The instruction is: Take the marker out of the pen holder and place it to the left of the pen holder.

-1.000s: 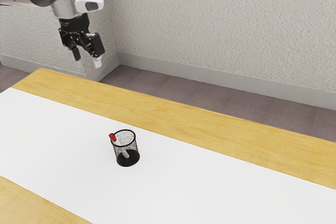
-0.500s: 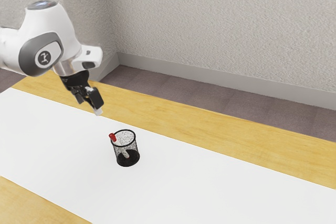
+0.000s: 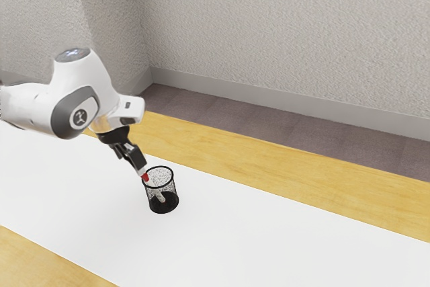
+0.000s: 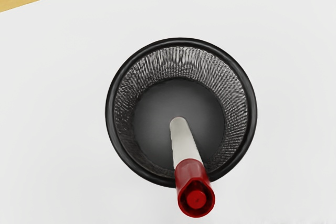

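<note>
Pen holder [image 4: 181, 59]: upright, black mesh, on our table [image 3: 255, 173].
Marker [image 4: 184, 140]: leaning inside, red end past the rim.
Fingers [image 3: 140, 169]: by the red end; opening and grip we cannot tell.

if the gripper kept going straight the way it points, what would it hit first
Probably the red cap of the marker, leaning over the pen holder's rim; exact depth is unclear.

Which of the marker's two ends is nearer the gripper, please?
The red end, which pokes out over the rim of the black pen holder; the pale end is down inside it.
</note>
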Controlling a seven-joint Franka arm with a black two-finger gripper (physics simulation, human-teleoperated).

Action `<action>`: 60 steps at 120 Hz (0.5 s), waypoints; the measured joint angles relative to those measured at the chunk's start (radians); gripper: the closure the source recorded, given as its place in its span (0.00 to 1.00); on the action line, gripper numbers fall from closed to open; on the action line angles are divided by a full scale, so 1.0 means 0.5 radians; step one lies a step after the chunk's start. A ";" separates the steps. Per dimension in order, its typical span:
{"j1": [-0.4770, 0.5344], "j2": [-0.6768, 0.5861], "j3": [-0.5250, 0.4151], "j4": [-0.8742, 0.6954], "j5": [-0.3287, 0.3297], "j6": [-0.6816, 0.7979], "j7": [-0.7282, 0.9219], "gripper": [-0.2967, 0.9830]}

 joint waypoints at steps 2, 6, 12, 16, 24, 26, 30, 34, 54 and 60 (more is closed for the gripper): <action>-0.004 0.002 0.000 -0.003 -0.005 0.002 0.005 0.23; -0.012 0.008 0.000 -0.007 -0.013 0.003 0.013 0.23; -0.019 0.022 0.000 -0.010 -0.022 -0.002 0.025 0.23; -0.020 0.036 0.000 -0.011 -0.026 -0.006 0.032 0.23; -0.021 0.067 0.000 -0.012 -0.032 -0.015 0.044 0.23; -0.022 0.074 0.000 -0.012 -0.034 -0.017 0.047 0.23; -0.026 0.088 0.000 -0.011 -0.036 -0.020 0.052 0.23; -0.030 0.108 0.000 -0.009 -0.040 -0.020 0.057 0.23; -0.044 0.152 0.000 0.004 -0.069 0.009 0.079 0.23; -0.043 0.159 0.000 0.007 -0.079 0.023 0.084 0.23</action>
